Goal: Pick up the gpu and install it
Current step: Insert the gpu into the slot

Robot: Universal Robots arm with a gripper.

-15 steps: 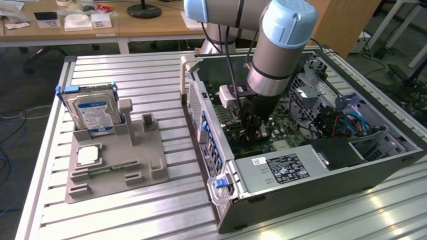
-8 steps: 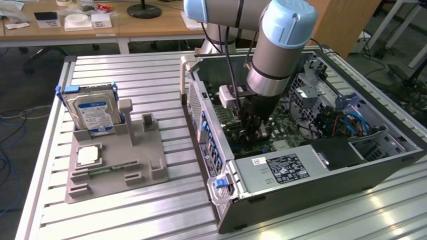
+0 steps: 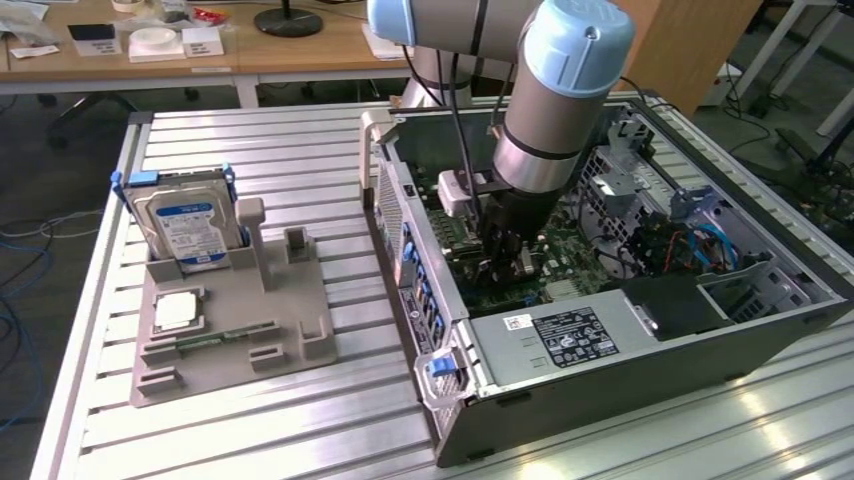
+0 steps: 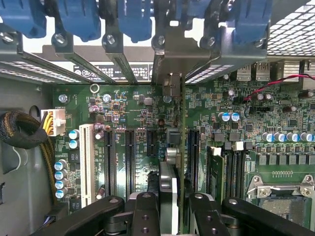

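GPU in its slot in the open computer case, being let go.
On the exterior view's left, the gray parts holder [image 3: 227, 330] on the table [image 3: 267, 140] kept the hard drive [image 3: 187, 225]; rightward, inside the case [image 3: 641, 350], the fingers [image 4: 145, 216] were letting go of the gpu [image 4: 183, 147] edge-on in its motherboard [image 4: 275, 147] slot, so insertion apparently was done.

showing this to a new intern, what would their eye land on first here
The big arm reaching down into the open computer case, its gripper low over the motherboard, opening around the gpu, which stands on edge among the expansion slots. Next, toward the exterior view's left, the grey holder tray with the blue-labelled hard drive standing upright in it.
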